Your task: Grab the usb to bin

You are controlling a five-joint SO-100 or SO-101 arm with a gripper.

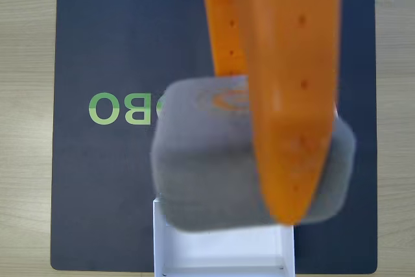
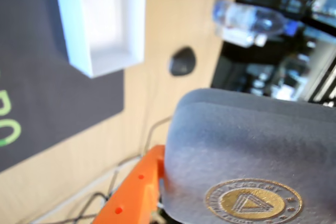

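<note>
My orange plastic fingers are clamped on the usb, a small grey rounded-square block, and I hold it lifted above the dark mat. Working left to right in the fixed view: green letters on the mat read "OBO", partly hidden. Next, the bin, a white thin-walled open box, lies below the block. I should centre over its opening, lower, then release. The gold emblem reads "ACADEMY".

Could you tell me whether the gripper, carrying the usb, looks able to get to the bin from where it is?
Probably yes. The gripper holds the usb raised near the bin, whose top is open with nothing visible blocking it.
</note>
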